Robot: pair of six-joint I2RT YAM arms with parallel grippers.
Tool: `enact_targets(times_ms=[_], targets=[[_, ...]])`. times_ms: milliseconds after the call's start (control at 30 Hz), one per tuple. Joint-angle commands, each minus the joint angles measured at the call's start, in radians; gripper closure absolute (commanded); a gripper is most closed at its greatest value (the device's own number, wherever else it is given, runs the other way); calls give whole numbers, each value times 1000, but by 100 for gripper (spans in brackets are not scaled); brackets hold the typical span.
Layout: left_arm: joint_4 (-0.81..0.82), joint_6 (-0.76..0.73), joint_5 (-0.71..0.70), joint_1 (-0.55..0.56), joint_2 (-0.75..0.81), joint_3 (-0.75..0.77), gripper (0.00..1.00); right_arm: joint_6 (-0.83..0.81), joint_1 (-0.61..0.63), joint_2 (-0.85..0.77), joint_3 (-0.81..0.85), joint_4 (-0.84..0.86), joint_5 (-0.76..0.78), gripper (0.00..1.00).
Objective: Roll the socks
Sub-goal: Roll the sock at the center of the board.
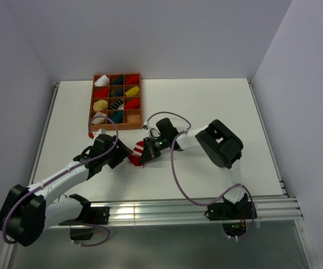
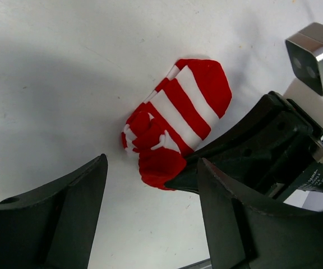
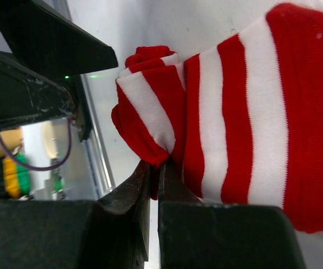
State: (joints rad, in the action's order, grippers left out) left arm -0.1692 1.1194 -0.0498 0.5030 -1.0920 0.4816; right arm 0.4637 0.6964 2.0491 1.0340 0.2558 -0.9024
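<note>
Right wrist view gives us our right hand pinched shut on a fold of the red-and-white striped sock, which is bunched into a roll at one end. Our left hand stands wide open just beside it, holding nothing. The sock lies on the white desk, between the two hands.

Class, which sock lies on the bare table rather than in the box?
The red-and-white striped sock, pinched by the right claw; all others sit in compartments of the wooden box.
</note>
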Motion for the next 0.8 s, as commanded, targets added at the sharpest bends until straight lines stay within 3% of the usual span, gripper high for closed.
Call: enact_targets(times_ms=[0, 767], targets=[[79, 10, 13, 8, -25, -6, 31, 13, 2, 79, 11, -133, 17, 100], [116, 183, -71, 60, -152, -64, 41, 121, -6, 114, 61, -154, 42, 100]])
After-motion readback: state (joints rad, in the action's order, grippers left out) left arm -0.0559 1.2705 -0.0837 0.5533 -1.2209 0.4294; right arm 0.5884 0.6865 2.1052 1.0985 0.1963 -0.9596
